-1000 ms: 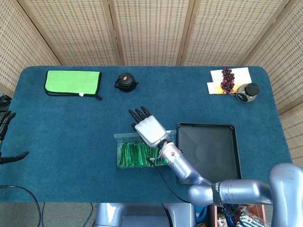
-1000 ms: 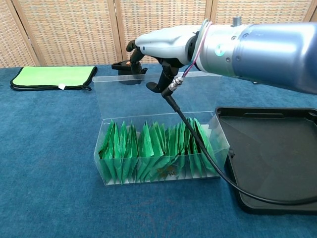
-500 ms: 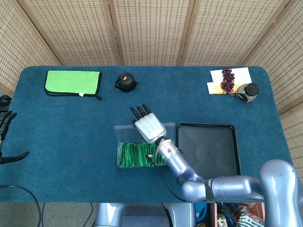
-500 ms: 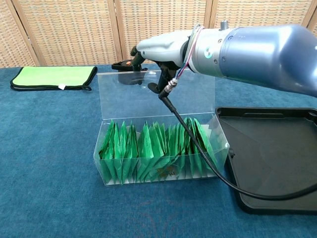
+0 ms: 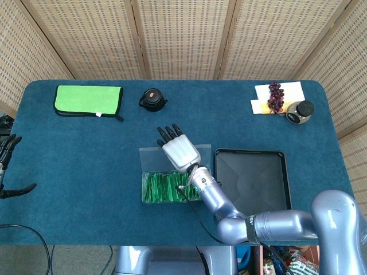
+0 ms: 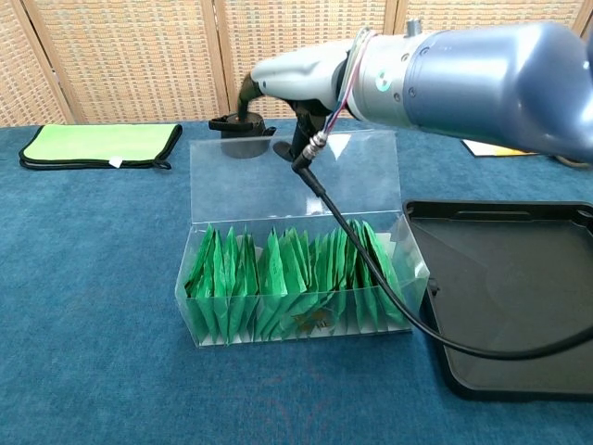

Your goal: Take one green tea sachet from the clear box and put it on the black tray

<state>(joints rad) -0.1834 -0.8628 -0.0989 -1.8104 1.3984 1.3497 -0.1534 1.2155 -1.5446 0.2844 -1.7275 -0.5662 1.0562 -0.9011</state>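
The clear box [image 5: 172,186] [image 6: 296,287] stands in the middle of the blue table, packed with upright green tea sachets [image 5: 166,187] [image 6: 278,269]. Its clear lid [image 6: 296,176] is raised behind the sachets. My right hand [image 5: 178,150] [image 6: 296,79] hovers above the lid's top edge, fingers stretched out and pointing away, holding nothing. Whether it touches the lid I cannot tell. A cable hangs from its wrist down across the box. The black tray [image 5: 252,180] [image 6: 519,287] lies just right of the box. My left hand [image 5: 8,166] shows at the far left edge, fingers apart.
A green cloth [image 5: 89,100] lies at the back left, with a small black object [image 5: 152,99] beside it. Grapes on a white napkin [image 5: 276,96] and a dark-lidded jar [image 5: 300,111] sit at the back right. Wicker screens stand behind the table.
My right hand has moved away from me over the box. The clear lid has swung further back. The left hand has not moved.
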